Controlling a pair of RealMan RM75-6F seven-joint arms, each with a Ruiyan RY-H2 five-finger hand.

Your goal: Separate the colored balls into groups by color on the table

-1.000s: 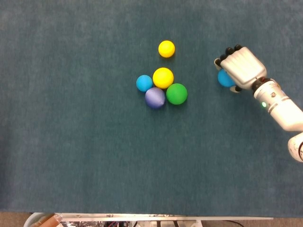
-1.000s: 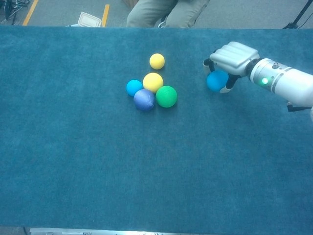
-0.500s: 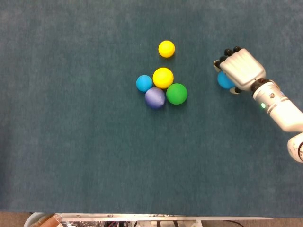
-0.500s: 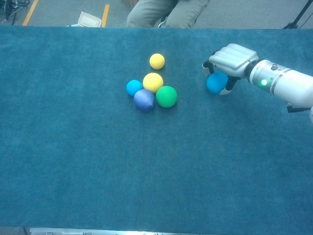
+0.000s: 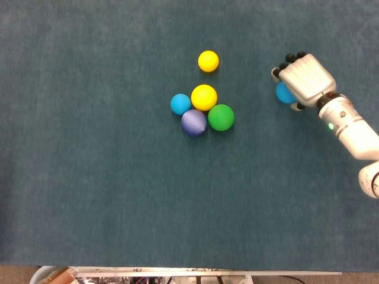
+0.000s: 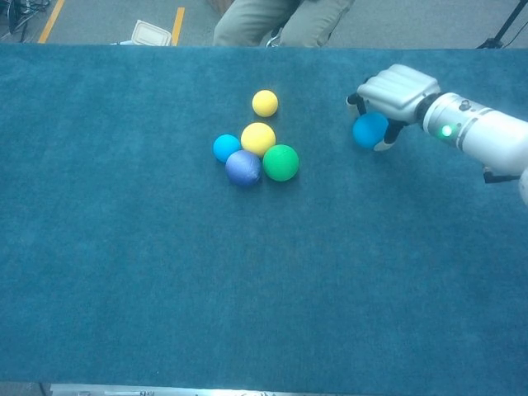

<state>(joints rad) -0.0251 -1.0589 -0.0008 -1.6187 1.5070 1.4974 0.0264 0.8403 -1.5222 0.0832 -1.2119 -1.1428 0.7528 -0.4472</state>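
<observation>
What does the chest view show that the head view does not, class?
Chest view only: floor beyond the table, a seated person's legs, a white container.

Head view only: a metal edge below the table's near edge.

Both: the right hand holding a blue ball, and a blue, purple, green and two yellow balls.

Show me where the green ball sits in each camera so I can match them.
Head view: green ball, just right of centre, lower right of the cluster.
Chest view: green ball, upper middle, right end of the cluster.
Shared landmark: the purple ball touching its left side.
</observation>
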